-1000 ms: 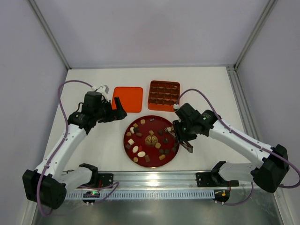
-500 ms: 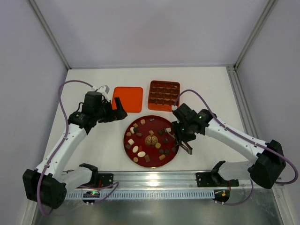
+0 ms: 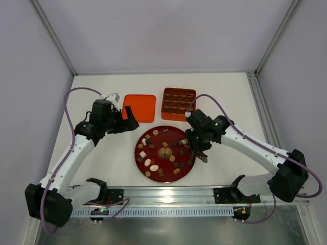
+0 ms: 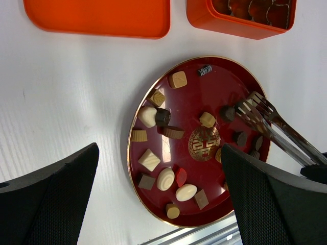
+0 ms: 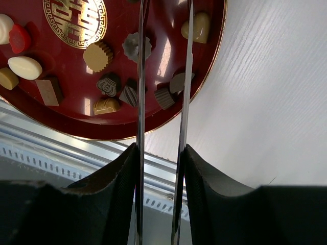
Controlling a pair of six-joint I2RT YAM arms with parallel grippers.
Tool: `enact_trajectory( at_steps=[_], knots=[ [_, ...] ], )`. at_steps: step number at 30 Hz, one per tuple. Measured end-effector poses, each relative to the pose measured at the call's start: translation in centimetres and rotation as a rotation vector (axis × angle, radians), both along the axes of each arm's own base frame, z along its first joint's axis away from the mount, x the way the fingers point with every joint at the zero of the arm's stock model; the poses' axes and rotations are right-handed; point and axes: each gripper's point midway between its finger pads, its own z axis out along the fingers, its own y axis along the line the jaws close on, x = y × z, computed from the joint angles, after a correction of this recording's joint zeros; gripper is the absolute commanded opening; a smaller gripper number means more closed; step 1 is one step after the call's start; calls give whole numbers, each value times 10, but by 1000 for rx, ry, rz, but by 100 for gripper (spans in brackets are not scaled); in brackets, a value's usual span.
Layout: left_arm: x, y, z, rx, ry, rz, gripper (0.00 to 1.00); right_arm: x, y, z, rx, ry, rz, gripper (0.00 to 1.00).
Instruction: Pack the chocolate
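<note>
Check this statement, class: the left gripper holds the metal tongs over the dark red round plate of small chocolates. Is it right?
No. It is the right gripper that holds the metal tongs over the dark red round plate of small chocolates; the right wrist view shows the tongs between its fingers.

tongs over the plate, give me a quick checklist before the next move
1. The tongs seated between the right gripper fingers: ok, both metal arms run between them.
2. Tips closed on a piece: cannot tell. They sit against a dark chocolate on the plate, but the grip is unclear.
3. The gridded tray uncovered: ok, the flat orange lid lies beside it.
4. Tray cells free: cannot tell.
5. The left gripper clear of the plate: ok, open, beside the lid.
</note>
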Motion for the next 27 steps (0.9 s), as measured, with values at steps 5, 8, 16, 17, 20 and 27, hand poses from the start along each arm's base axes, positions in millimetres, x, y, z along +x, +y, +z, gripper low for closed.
enact_trajectory(
  at_steps=[5,8,16,17,20,27],
  knots=[
    [0,-1,0,-3,0,-3,100,-1,-2,-2,-18,12,1,31],
    [0,-1,0,-4,1,-4,100,2,-3,0,-33,7,-1,31],
    [-1,-1,0,-5,1,-5,100,13,1,22,-26,-45,4,31],
    [-1,-1,0,-5,1,-5,100,14,1,23,-24,-48,4,31],
    [-1,-1,0,-5,1,-5,100,15,1,28,-25,-53,4,31],
    [-1,-1,0,-5,2,-6,100,23,4,50,1,-85,1,31]
  ],
)
